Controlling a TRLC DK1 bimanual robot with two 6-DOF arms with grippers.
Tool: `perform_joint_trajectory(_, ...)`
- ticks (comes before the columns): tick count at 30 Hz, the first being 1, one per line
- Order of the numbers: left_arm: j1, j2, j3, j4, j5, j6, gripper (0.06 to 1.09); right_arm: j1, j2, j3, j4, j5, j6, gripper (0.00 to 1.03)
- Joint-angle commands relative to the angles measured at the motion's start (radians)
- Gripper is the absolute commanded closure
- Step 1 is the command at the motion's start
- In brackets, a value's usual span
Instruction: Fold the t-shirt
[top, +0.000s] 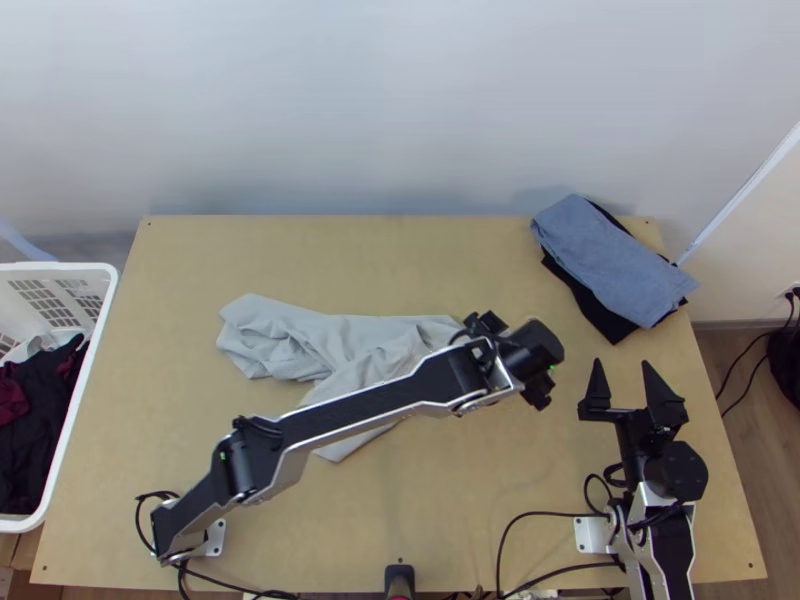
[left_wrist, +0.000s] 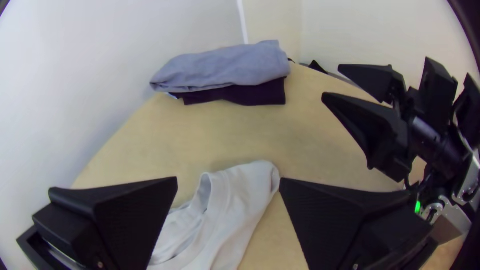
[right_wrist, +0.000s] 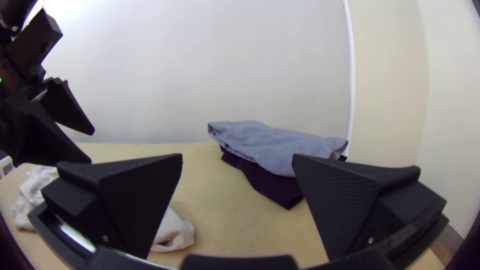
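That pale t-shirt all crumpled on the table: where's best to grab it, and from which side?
I'd pinch the t-shirt at the end beside its neck opening, coming down from above with a finger either side. That end juts out towards the folded clothes with bare table beyond it, while the rest lies bunched, so it should be easier to catch.
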Motion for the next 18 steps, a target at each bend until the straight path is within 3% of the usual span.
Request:
perform_joint_trajectory(1,0.017,-0.023,0.045,0.015,0.053,-0.012,0.10,-0.003,-0.006,-0.005,-0.022,0.005,-0.017,0.03)
perform_joint_trajectory(9,0.167,-0.158,0.038,-0.077,0.257,-0.200,0.10,-0.003,-0.006,-0.005,-0.022,0.005,-0.017,0.03)
perform_joint_trajectory(18,0.423,-0.303,-0.034,-0.188,0.289,-0.236,0.10,-0.003,-0.006,-0.005,-0.022,0.005,-0.017,0.03)
